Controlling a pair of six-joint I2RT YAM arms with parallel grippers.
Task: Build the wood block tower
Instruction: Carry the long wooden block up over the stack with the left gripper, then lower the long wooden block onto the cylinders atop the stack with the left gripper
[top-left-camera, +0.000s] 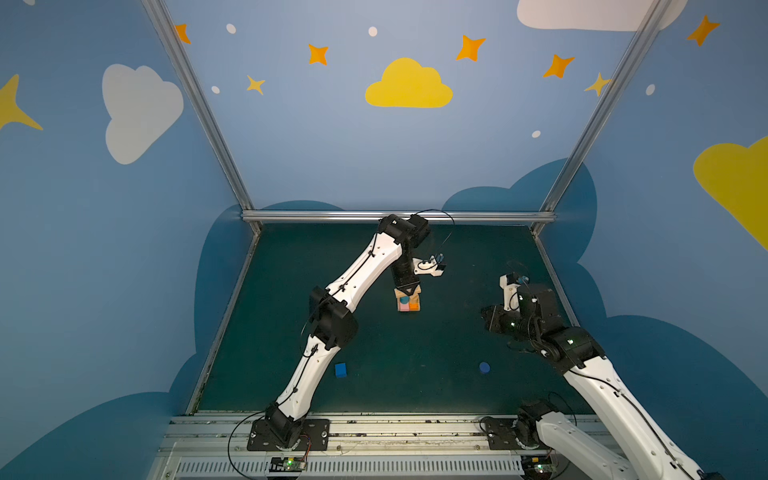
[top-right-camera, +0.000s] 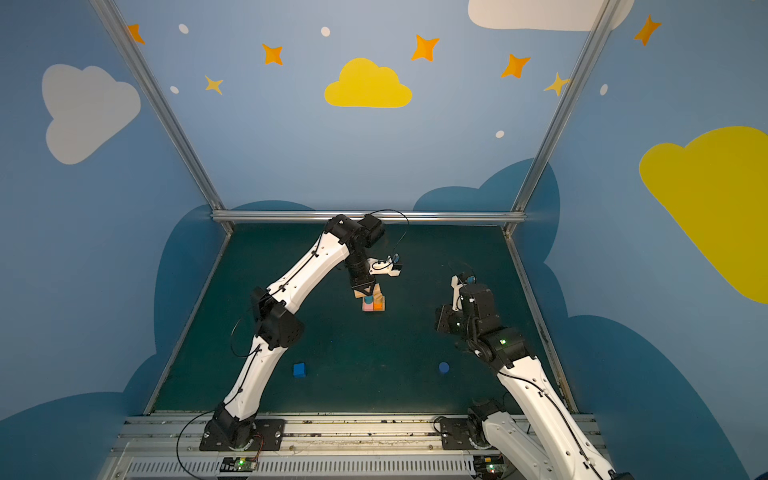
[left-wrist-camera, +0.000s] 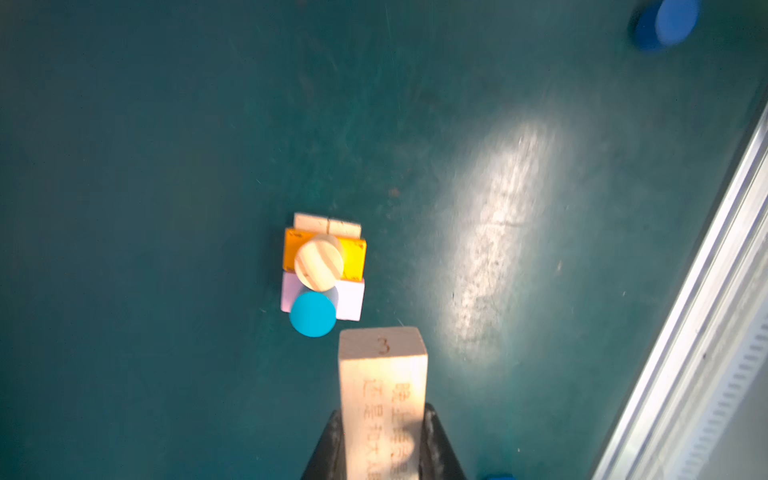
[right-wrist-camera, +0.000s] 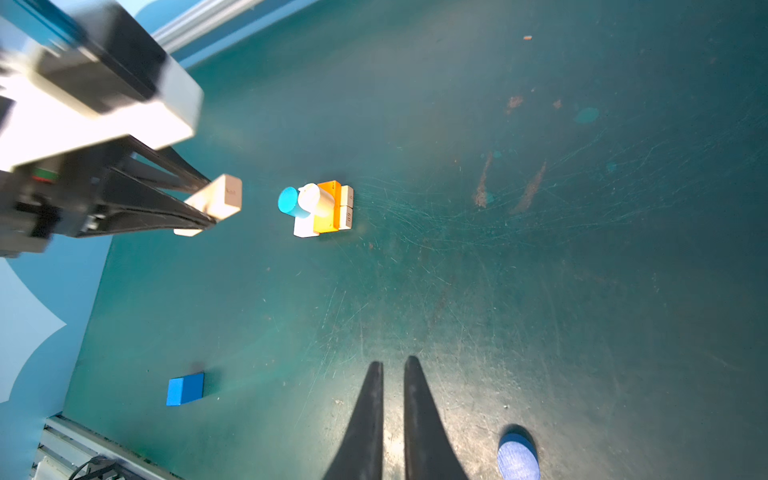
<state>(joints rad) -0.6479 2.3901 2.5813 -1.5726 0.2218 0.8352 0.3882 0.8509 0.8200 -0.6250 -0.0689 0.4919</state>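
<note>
tower (left-wrist-camera: 324, 266): partial | tan bar (left-wrist-camera: 382, 395): held aloft | blue cube (right-wrist-camera: 185, 388), dark-blue cylinder (right-wrist-camera: 517, 457): loose

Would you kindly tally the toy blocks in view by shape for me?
Bars: 5 (held tan bar in the left gripper, two tan base bars, pink bar, orange bar)
Cylinders: 3 (teal cylinder, tan cylinder, dark-blue cylinder)
Cubes: 1 (blue cube)
Total: 9
</note>
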